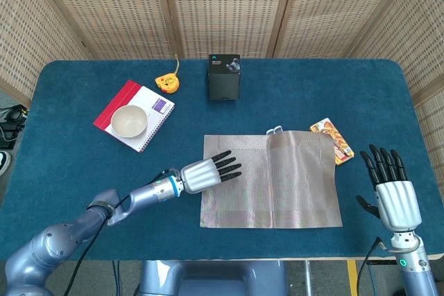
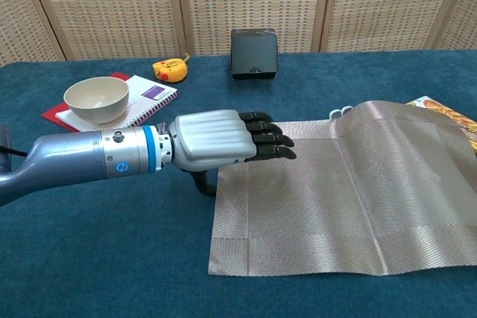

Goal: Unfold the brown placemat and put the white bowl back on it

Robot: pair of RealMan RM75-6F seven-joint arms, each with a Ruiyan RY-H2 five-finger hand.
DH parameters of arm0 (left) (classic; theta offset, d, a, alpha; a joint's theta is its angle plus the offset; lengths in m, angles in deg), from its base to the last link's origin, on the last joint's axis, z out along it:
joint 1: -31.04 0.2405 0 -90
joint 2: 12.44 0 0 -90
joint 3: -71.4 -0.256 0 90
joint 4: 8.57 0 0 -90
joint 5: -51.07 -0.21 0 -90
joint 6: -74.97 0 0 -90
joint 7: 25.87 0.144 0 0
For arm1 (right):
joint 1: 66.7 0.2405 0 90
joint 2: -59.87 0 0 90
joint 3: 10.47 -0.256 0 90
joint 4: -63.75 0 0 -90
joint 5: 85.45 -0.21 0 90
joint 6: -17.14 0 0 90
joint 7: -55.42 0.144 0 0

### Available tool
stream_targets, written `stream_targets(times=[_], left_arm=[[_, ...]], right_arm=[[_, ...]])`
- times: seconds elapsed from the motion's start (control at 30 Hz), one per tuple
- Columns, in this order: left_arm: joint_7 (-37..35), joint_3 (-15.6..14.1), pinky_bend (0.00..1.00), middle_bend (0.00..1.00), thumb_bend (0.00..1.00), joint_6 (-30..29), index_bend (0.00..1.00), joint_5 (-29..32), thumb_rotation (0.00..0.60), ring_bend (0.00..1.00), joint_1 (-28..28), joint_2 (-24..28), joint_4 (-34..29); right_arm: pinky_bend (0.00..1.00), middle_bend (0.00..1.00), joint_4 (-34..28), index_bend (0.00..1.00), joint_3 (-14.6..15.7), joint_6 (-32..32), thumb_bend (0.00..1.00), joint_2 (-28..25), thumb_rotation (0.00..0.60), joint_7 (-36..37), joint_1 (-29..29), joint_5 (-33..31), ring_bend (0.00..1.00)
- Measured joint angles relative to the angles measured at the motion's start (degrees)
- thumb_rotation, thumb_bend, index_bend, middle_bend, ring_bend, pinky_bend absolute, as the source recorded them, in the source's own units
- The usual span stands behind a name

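- Brown placemat (image 1: 270,179): woven, lying on the blue table (image 1: 69,143), right of centre and toward the near edge. Its left part lies flat; its right part shows a raised crease, most plainly in the chest view (image 2: 350,191), where that part rides a little above the cloth.
- White bowl (image 1: 129,121): upright, sitting on the spiral notebook (image 1: 159,110) at the left of the table, well apart from the placemat. Also seen in the chest view (image 2: 95,99).
- Left hand (image 1: 207,172): reaching in from the near left, palm down, fingers straight and close together, holding nothing. Its dark fingertips (image 2: 277,141) lie over the left edge of the placemat; whether they press the fabric or float just above it cannot be told. The thumb hangs below the palm at the mat's edge.
- Right hand (image 1: 390,188): at the near right corner, apart from the placemat, fingers straight and slightly spread, pointing away from the robot, holding nothing.
- Black box (image 1: 224,77): upright near the far edge, behind the placemat.
- Yellow tape measure (image 1: 167,82): left of the black box, near the far corner of the notebook.
- Colourful packet (image 1: 333,140): flat on the table, just beside the placemat's far right corner, partly tucked against it.
- Small white object (image 1: 275,129): at the far edge of the placemat, too small to identify.
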Motion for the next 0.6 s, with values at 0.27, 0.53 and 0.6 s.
stream_targets(times=[0.27, 0.53, 0.6], left_arm=[[0.1, -0.3, 0.00, 0.00, 0.39, -0.4, 0.03, 0.8, 0.600, 0.00, -0.5, 0.1, -0.4], [0.5, -0.3, 0.00, 0.00, 0.44, -0.5, 0.05, 1.8, 0.600, 0.00, -0.9, 0.0, -0.9], [0.7, -0.3, 0.00, 0.00, 0.44, -0.5, 0.07, 2.1, 0.600, 0.00, -1.0, -0.1, -0.9]], right_arm=[[0.00, 0.00, -0.4, 0.00, -0.2, 0.1, 0.00, -0.3, 0.600, 0.5, -0.2, 0.6, 0.00], [0.00, 0.00, -0.9, 0.00, -0.3, 0.4, 0.00, -0.6, 0.600, 0.9, -0.4, 1.3, 0.00], [0.00, 0.00, -1.0, 0.00, -0.4, 0.4, 0.00, -0.7, 0.600, 1.0, -0.5, 1.4, 0.00]])
